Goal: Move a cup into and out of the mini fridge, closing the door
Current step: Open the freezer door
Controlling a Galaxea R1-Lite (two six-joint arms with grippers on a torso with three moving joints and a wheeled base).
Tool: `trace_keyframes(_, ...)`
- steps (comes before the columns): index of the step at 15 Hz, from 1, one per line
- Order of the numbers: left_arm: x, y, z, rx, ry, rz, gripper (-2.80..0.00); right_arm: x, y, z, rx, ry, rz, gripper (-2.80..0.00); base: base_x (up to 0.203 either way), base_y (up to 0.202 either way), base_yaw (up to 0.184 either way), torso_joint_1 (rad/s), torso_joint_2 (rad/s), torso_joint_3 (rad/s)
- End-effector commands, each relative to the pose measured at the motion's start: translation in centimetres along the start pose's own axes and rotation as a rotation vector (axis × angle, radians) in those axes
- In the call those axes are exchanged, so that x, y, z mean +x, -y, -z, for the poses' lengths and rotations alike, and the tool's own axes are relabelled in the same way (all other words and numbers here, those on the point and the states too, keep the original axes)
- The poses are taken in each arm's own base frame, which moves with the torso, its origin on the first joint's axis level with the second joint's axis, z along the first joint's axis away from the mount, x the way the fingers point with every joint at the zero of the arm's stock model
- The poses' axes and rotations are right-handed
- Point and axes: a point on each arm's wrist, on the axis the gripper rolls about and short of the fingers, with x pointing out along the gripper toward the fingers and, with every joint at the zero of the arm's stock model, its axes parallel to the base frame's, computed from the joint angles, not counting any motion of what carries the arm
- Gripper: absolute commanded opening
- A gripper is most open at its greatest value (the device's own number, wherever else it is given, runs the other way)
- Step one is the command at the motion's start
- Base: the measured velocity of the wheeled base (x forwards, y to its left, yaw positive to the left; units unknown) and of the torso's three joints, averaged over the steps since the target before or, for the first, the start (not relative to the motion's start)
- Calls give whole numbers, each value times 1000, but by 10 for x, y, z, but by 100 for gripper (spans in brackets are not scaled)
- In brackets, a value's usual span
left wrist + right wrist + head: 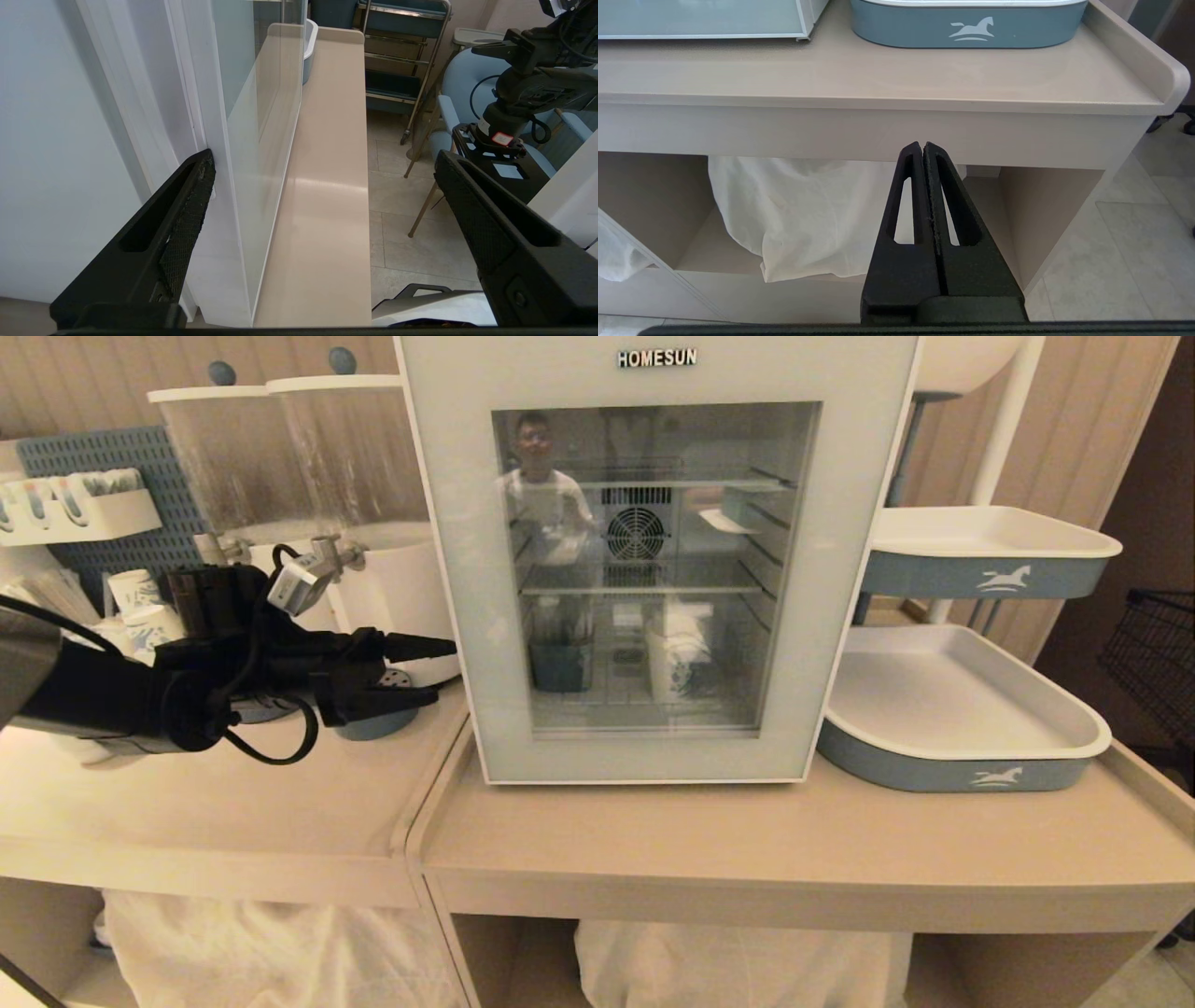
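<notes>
Cup (680,658), a tall white paper one with small blue print, is seen upright inside the mini fridge (653,560), on the lowest wire shelf, right of centre behind the glass. A dark blue container (560,663) is seen on the same shelf to its left, apart from it. A round fan (636,533) is set in the back wall above them. The door (644,569) is shut flush against the fridge body, and a person's reflection is caught in its glass. The fridge is placed on a beige surface (803,849); a two-tier stand of blue-and-white trays (962,728) is placed just beside its right side.

The left tool (425,672) is held level at the fridge's left side, over the adjoining lower surface (215,803), with its fingers spread wide apart and nothing between them. In the left wrist view one finger (182,224) is shown at the seam where the door's edge meets the fridge side; whether it touches cannot be told. Clear dispensers (280,457) and patterned paper cups (140,607) are seen behind the left arm.

The right tool (924,196) is parked low before the surface's front edge, its fingers pressed together and empty, in front of white cloth (803,219) stowed on the shelf beneath.
</notes>
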Motion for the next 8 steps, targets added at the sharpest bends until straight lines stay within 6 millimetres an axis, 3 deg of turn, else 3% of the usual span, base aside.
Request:
trace_keyframes(1, -1, 5, -3, 7, 2, 10, 0, 0, 0, 0, -1, -1, -1, -280, 0, 0, 0, 0, 0, 0)
trace_keyframes(8, -14, 26, -8, -4, 5, -22, 0, 0, 0, 0, -2, -5, -1, -280, 0, 0, 0, 0, 0, 0)
